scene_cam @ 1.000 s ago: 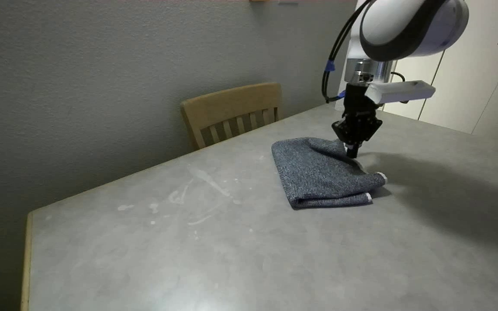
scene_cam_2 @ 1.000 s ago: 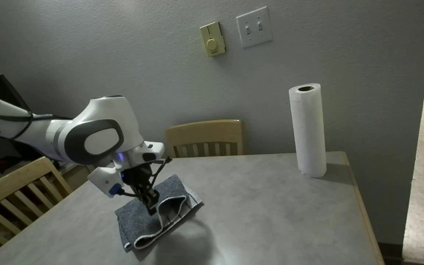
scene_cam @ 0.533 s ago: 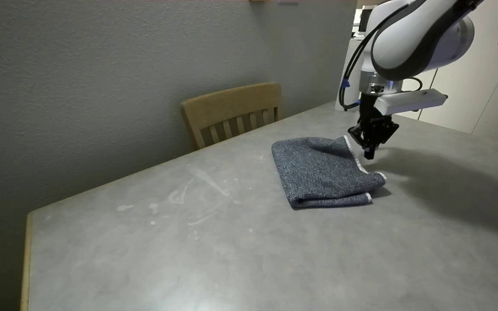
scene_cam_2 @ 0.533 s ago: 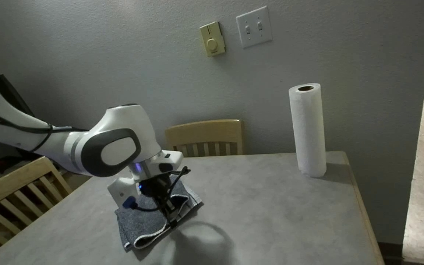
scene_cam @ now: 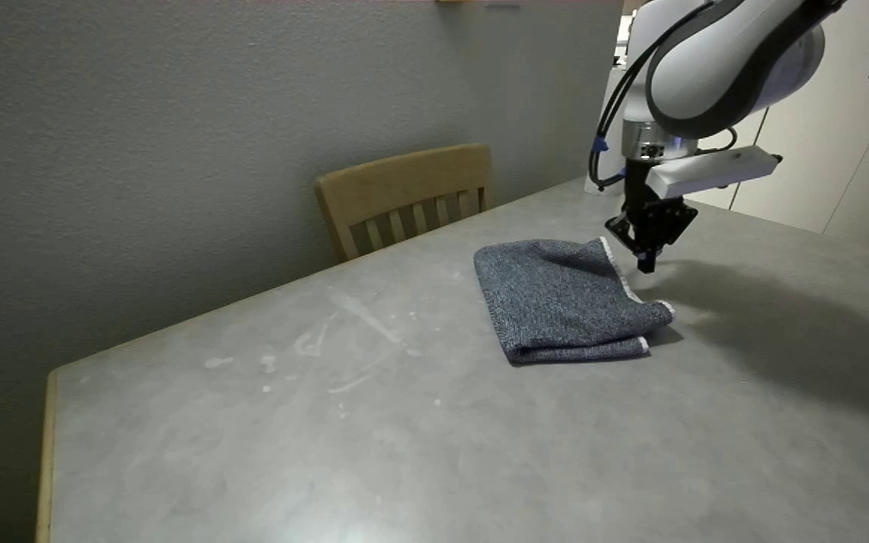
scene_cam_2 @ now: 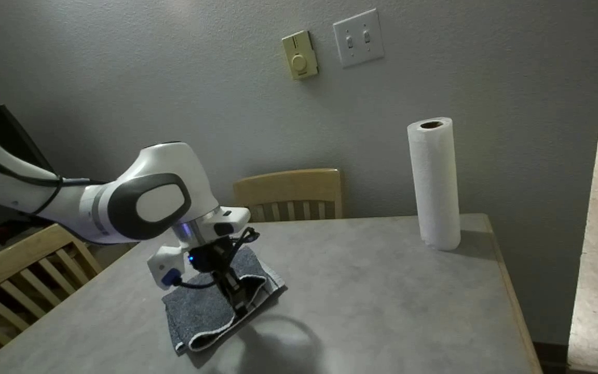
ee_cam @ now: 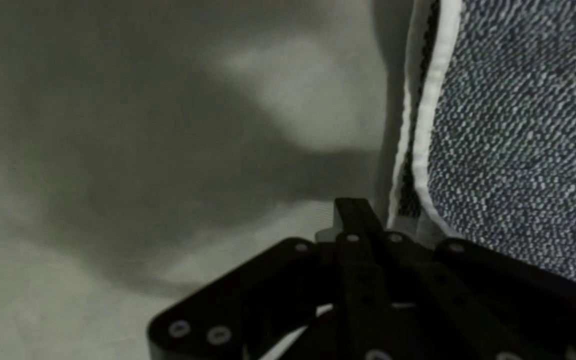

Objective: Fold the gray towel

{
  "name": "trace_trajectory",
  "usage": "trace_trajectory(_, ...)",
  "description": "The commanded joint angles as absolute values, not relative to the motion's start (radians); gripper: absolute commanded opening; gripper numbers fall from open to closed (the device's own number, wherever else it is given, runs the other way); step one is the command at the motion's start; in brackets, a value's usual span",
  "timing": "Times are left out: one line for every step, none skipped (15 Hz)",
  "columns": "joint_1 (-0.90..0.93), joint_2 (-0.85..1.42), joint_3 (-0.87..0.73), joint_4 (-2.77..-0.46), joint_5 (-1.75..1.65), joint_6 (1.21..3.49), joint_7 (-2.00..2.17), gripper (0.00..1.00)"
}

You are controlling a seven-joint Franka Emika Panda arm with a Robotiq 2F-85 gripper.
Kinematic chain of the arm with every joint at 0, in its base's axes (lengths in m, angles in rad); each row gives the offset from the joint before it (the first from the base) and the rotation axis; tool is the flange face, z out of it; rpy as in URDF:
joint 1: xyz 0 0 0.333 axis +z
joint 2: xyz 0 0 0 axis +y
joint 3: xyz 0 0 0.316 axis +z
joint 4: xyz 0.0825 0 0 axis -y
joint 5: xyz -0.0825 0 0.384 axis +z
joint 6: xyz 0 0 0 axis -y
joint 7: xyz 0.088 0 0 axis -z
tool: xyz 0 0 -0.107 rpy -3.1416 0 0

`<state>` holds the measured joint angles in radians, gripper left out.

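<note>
The gray towel (scene_cam: 566, 302) lies folded in layers on the table, its dark blue-gray upper layer wavy near the white hem. In an exterior view that hem edge of the towel (scene_cam_2: 198, 311) bulges up in loops, with gaps between the layers. My gripper (scene_cam: 646, 265) hangs just off the hemmed side, pointing down, apart from the cloth. In the wrist view the fingertips of the gripper (ee_cam: 354, 204) are together with nothing between them, and the towel (ee_cam: 523, 125) with its two white hems is to their right. Part of the towel is hidden behind the gripper in an exterior view.
A paper towel roll (scene_cam_2: 434, 184) stands upright near the table's far corner. One wooden chair (scene_cam: 408, 192) is against the wall side, and another chair (scene_cam_2: 29, 280) stands at the table's left in an exterior view. The gray table (scene_cam: 329, 437) extends around the towel.
The gripper has moved from above the towel to beyond its hemmed edge, then risen slightly over the last half second. The towel looks unmoved.
</note>
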<state>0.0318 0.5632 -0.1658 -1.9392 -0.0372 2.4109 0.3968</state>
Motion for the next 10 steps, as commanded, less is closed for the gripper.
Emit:
trace_trajectory(0.105,0.428,-0.238,-2.005,-0.153,2.306,0.506,0.33)
trace_trajectory(0.125,0.389,-0.258,-2.013,-0.203,2.264,0.551,0.41)
trace_trajectory(0.137,0.357,-0.269,-2.012,-0.251,2.215,0.589,0.47)
trace_trajectory(0.144,0.324,-0.273,-2.007,-0.297,2.160,0.627,0.56)
trace_trajectory(0.142,0.295,-0.265,-1.997,-0.335,2.103,0.654,0.62)
trace_trajectory(0.135,0.270,-0.251,-1.989,-0.364,2.056,0.672,0.70)
trace_trajectory(0.128,0.247,-0.235,-1.980,-0.388,2.007,0.684,0.76)
trace_trajectory(0.120,0.226,-0.219,-1.973,-0.402,1.970,0.691,0.84)
trace_trajectory(0.112,0.207,-0.202,-1.968,-0.409,1.939,0.689,0.90)
trace_trajectory(0.105,0.193,-0.188,-1.961,-0.411,1.911,0.684,0.98)
